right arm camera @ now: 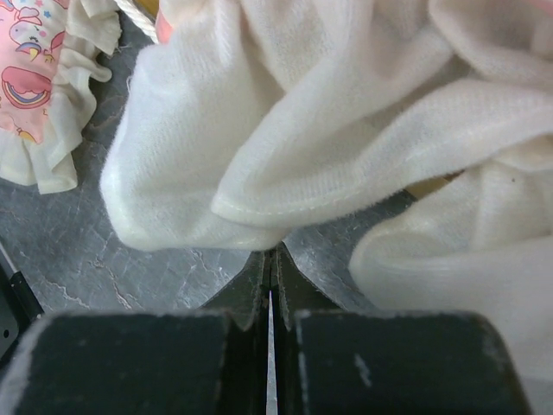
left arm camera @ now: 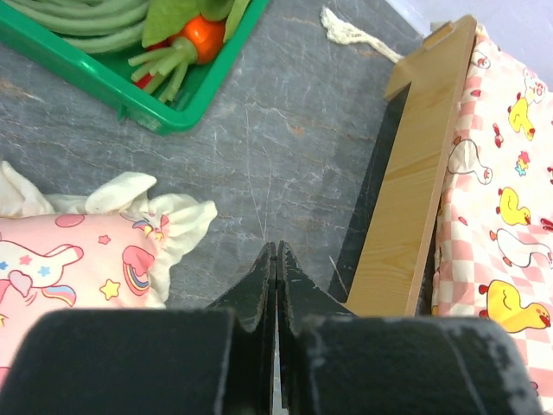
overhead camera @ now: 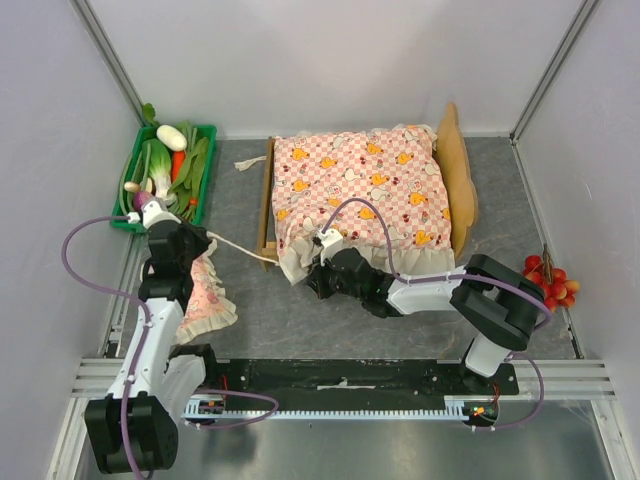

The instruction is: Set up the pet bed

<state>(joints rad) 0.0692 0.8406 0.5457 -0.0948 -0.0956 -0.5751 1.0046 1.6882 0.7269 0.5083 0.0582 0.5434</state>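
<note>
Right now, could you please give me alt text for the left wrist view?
The shut left gripper, holding a white cord, hovers over a grey table. To its right stands the wooden pet bed carrying a checked mattress; a pink pillow lies left, a green vegetable tray upper left.

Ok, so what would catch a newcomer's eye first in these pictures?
The pink-checked mattress with yellow ducks, draped across the wooden pet bed in the middle of the scene, dominates. Next come the green tray of vegetables at the far left and, nearer the camera, the small pink pillow.

Pink-checked mattress (overhead camera: 360, 188); light-wood pet bed (overhead camera: 458, 165); green tray (left arm camera: 86, 82).
</note>
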